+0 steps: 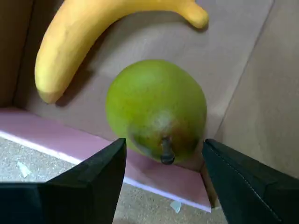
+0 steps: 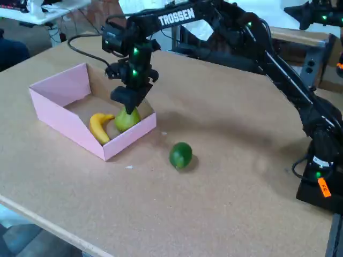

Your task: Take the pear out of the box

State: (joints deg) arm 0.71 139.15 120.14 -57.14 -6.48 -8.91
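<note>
The yellow-green pear (image 1: pixel 154 105) lies in the box (image 1: pixel 56 135) on its brown floor, its dark stem pointing at the wrist camera, close to the low pink wall. My gripper (image 1: pixel 164 144) is open, with a black finger on each side of the pear's stem end and neither finger touching it. In the fixed view the gripper (image 2: pixel 129 101) hangs right over the pear (image 2: pixel 126 121), at the right end of the pink box (image 2: pixel 60 121).
A yellow banana (image 1: pixel 79 42) lies in the box just beside the pear, also seen as the banana (image 2: pixel 99 127). A round dark-green fruit (image 2: pixel 180 155) sits on the tabletop to the right of the box. The box's slanted walls rise on both sides.
</note>
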